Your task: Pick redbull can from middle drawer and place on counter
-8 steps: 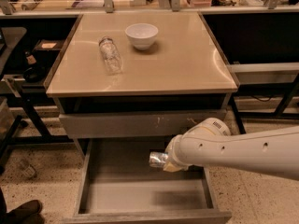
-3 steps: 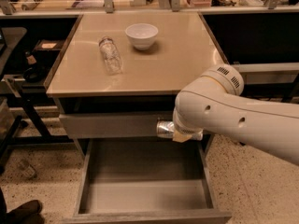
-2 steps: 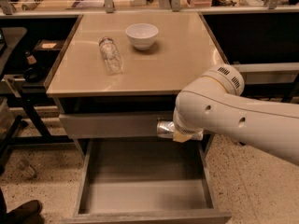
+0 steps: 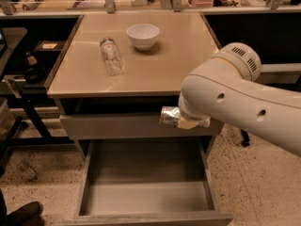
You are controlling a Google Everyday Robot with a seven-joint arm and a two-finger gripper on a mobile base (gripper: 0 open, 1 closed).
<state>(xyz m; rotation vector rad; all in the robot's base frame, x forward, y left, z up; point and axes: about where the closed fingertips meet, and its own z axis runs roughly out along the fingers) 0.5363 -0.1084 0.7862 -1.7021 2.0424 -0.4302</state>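
gripper (image 4: 184, 120) with redbull can (image 4: 168, 115) above middle drawer (image 4: 146, 197) | bottle (image 4: 112, 55), bowl (image 4: 143, 36) on counter (image 4: 164, 72)

Warm, rather dim indoor light falls from above. The glossy counter (image 4: 155, 76) carries a pale sheen, brightest towards the back near the white bowl (image 4: 143, 35), which casts a small soft shadow at its base. The clear bottle (image 4: 112, 55) glints. The white robot arm (image 4: 244, 98) is the brightest surface, shaded along its underside. Just below the counter's front edge, the tool (image 4: 181, 119), closed around the redbull can (image 4: 168, 116), sits in that shade. The open middle drawer (image 4: 146, 199) is flat grey.
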